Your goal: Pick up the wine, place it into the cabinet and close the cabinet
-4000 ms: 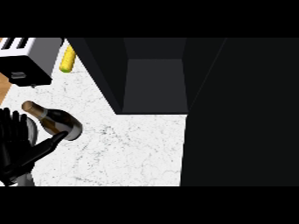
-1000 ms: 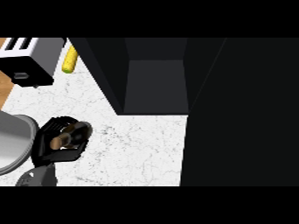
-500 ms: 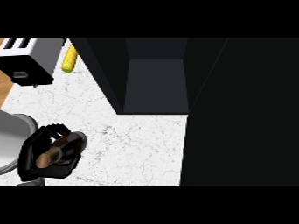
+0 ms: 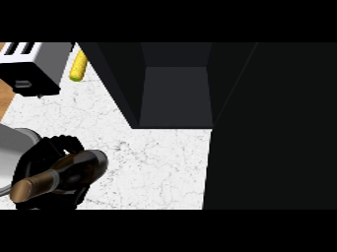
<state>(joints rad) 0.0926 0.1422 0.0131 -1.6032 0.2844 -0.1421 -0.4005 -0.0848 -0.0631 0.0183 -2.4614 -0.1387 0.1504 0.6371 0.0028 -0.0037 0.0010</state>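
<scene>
Speckled white stone counter [image 4: 157, 162], matt dark cabinet [image 4: 175, 93], glossy brown wine [image 4: 58, 174].

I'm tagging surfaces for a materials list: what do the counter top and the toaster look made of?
Counter top: seems polished marble or stone, white with fine grey veins. Toaster: looks like brushed metal, its side plain grey, with a black end that may be plastic.

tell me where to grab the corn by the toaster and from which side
Take the corn across its middle, coming from above. It lies flat on the counter as a long narrow cob running away from the robot, so fingers should close across its short width. Its left side sits near the toaster; approaching from the front looks freer.
</scene>
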